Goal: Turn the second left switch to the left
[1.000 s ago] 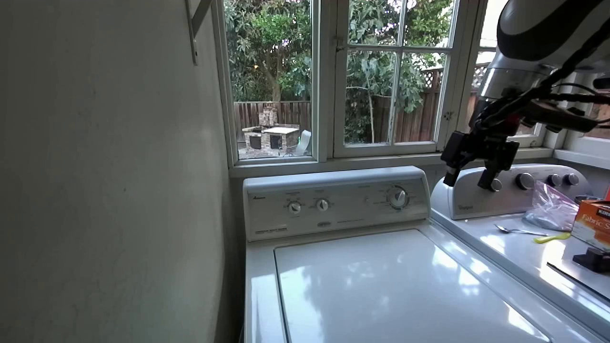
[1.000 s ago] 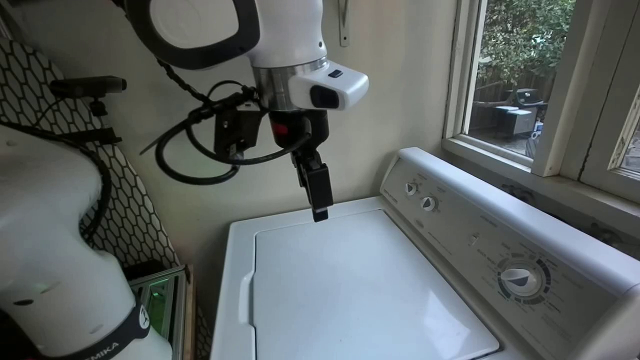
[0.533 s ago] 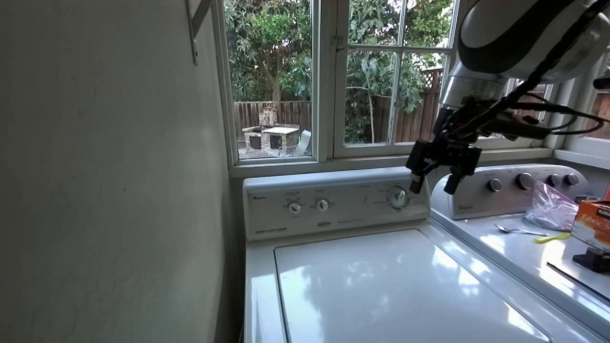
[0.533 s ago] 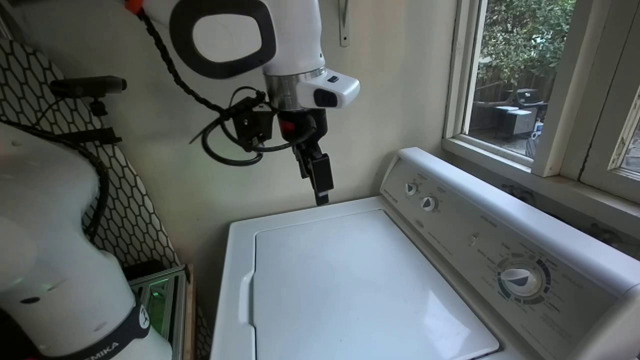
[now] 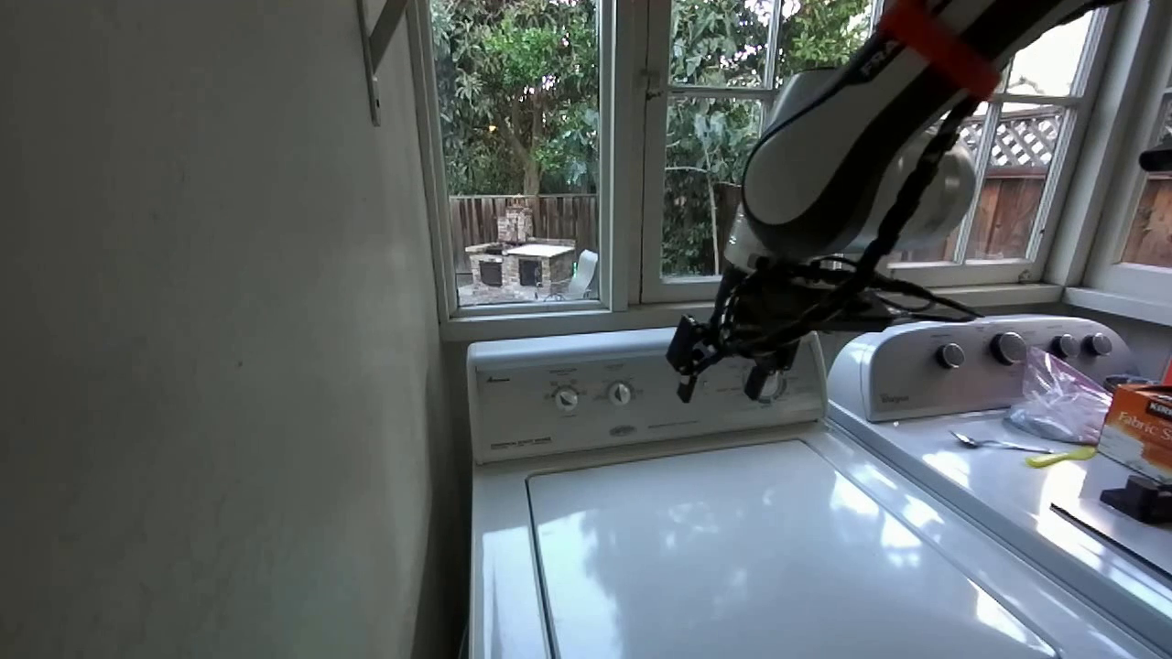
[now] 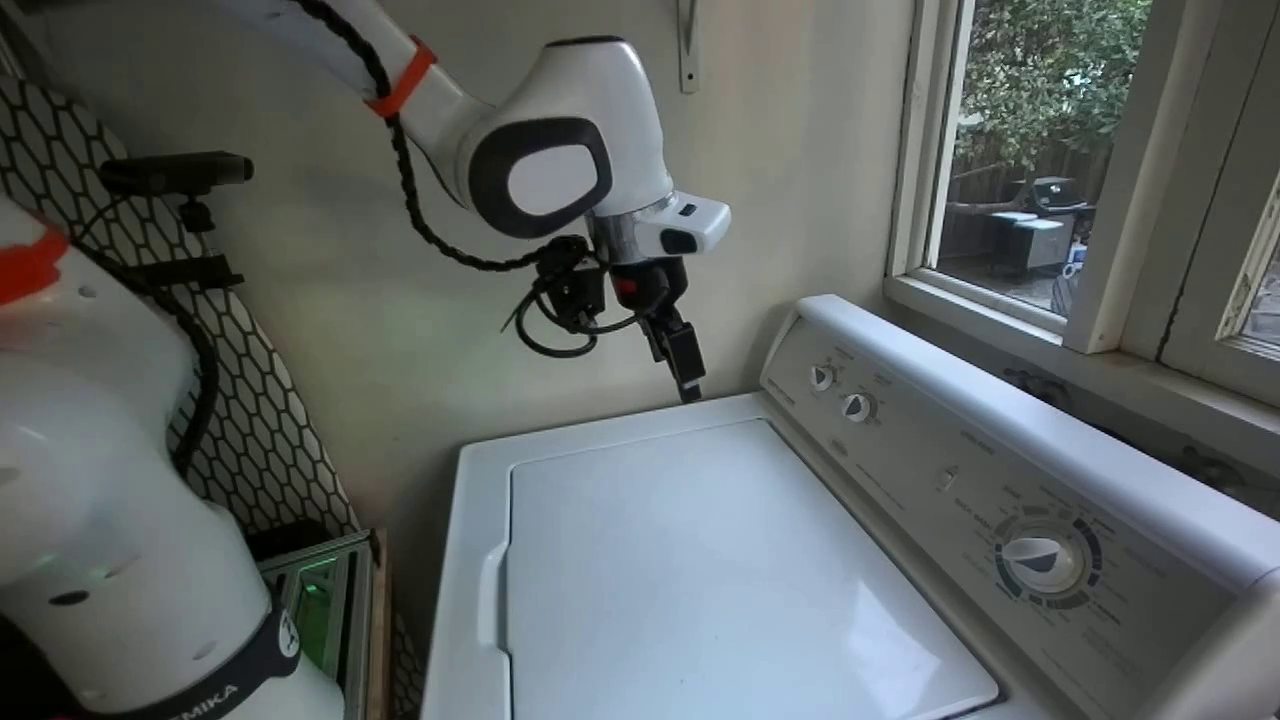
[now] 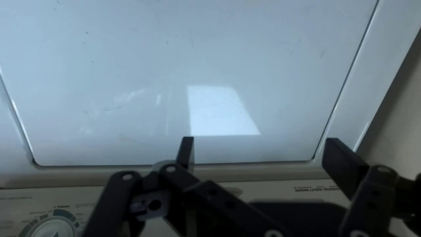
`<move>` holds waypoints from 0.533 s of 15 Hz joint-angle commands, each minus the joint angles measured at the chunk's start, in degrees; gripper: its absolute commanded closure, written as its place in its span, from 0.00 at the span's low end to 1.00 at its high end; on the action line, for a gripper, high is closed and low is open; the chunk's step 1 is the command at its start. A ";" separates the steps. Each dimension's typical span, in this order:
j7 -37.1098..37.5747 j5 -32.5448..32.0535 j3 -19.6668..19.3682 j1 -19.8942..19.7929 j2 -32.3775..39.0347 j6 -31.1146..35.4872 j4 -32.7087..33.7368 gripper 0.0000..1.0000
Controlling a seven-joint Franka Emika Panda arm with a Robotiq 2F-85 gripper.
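Note:
The second knob from the left [image 5: 620, 394] is a small white knob on the washer's control panel; it also shows in an exterior view [image 6: 857, 407]. The leftmost knob [image 5: 566, 399] sits beside it, and shows in an exterior view too [image 6: 821, 377]. My gripper [image 5: 721, 384] is open and empty, pointing down, in the air above the washer lid. In an exterior view the gripper [image 6: 690, 392] is on the near side of the panel, apart from both knobs. In the wrist view the fingers [image 7: 260, 142] are wide apart, and both small knobs are hidden.
The large dial [image 6: 1043, 560] is at the panel's right; it shows partly in the wrist view [image 7: 52, 228]. The washer lid [image 6: 680, 560] lies below the gripper. A wall [image 5: 229, 366] borders the washer's left. A second machine with knobs [image 5: 1008, 348] and a box [image 5: 1135, 430] stand right.
The arm and open gripper have moved left across the washer in an exterior view, toward the small knobs, and right toward the panel in the other. The knobs look unchanged.

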 commanded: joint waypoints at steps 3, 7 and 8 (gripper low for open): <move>12.58 -16.71 3.96 -5.00 17.26 13.25 10.28 0.00; 20.83 -33.62 1.40 -5.95 24.70 15.75 19.74 0.00; 22.28 -35.39 0.68 -5.28 26.57 15.64 22.12 0.00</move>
